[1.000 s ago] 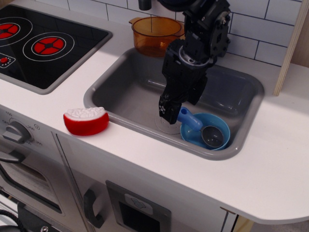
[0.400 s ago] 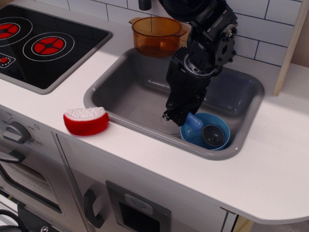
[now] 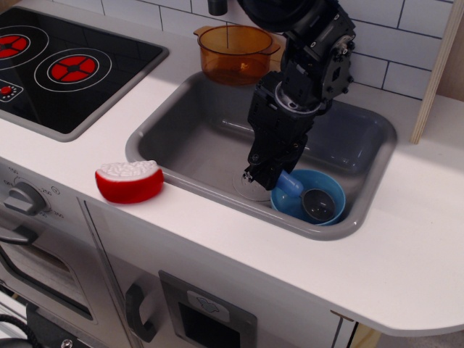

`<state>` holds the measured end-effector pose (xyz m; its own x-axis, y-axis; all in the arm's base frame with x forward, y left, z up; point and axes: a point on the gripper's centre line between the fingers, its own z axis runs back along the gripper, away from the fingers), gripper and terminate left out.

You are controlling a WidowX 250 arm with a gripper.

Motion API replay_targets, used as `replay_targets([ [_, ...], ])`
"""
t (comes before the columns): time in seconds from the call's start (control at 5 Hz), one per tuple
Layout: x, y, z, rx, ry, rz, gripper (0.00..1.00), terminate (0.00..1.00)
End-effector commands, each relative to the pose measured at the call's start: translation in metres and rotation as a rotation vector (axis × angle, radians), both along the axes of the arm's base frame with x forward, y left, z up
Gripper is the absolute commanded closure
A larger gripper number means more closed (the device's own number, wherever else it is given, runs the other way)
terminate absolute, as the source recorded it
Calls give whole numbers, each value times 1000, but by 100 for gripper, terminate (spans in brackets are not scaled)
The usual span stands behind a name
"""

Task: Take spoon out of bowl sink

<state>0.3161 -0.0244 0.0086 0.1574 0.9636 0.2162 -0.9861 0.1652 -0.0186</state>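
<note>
The spoon (image 3: 304, 197) lies in the light blue bowl (image 3: 330, 187). Its grey head (image 3: 319, 206) rests in the bowl's middle, and its blue handle (image 3: 290, 185) points up-left over the rim. The bowl sits at the front right of the grey sink (image 3: 196, 138). My black gripper (image 3: 265, 174) reaches down into the sink with its fingertips at the upper end of the spoon's handle. The fingertips hide that end. I cannot tell whether the fingers are closed on it.
An orange transparent pot (image 3: 235, 52) stands on the counter behind the sink. A red and white toy (image 3: 129, 181) lies on the counter's front edge, left of the sink. The black stove top (image 3: 65, 65) is at the far left. A round drain mark (image 3: 246, 190) is partly under the gripper.
The gripper has moved slightly down, staying at the upper end of the spoon's handle. The spoon and bowl have barely shifted.
</note>
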Motion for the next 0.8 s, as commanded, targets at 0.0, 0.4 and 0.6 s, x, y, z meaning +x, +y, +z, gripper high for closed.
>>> replay_targets([
  [0.0,17,10,42,-96,-36,56,100,0],
  [0.4,24,30,64,-171,-64,141,100,0],
  [0.6,28,37,59,-179,-119,228,100,0],
])
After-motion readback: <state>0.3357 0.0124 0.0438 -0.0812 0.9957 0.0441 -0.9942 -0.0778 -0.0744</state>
